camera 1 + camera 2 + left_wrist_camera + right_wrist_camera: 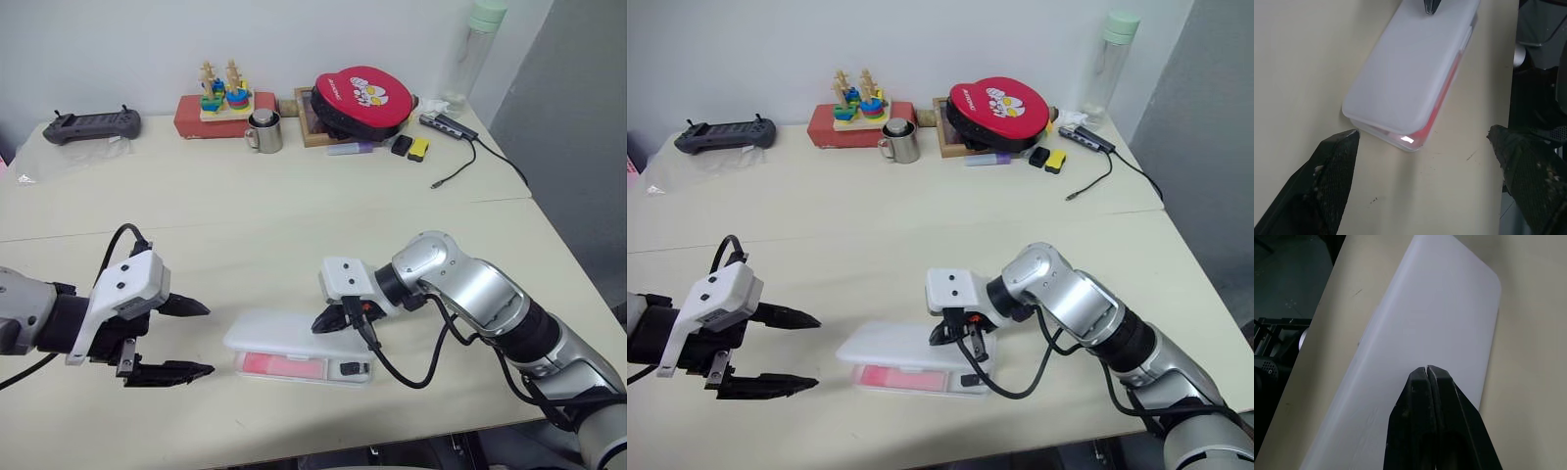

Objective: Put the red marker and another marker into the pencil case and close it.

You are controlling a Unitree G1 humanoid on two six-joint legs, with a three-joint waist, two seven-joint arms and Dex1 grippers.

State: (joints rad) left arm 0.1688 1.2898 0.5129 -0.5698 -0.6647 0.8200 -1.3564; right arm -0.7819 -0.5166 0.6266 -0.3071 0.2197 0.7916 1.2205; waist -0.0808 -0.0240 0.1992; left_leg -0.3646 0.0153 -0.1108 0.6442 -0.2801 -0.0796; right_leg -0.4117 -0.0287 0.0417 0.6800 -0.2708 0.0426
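Observation:
The white pencil case (284, 336) lies near the table's front edge, its lid lowered over the tray. A narrow gap shows along the front side. Through that gap glows the pink marker (282, 366), also seen as a pink strip (1442, 100) under the lid. The red marker is hidden. My right gripper (323, 326) is shut, its joined fingertips (1427, 368) resting on the lid's right part. To the left of the case my left gripper (209, 340) stands open and holds nothing. Its two fingers point at the case's near end (1400, 139).
At the back of the table are a steel mug (265, 130), a stacking toy on a red box (223, 103), a red round pouch (362, 98), a black controller (90, 125), a bottle (477, 49) and a cabled hub (451, 127). The table's front edge runs just in front of the case.

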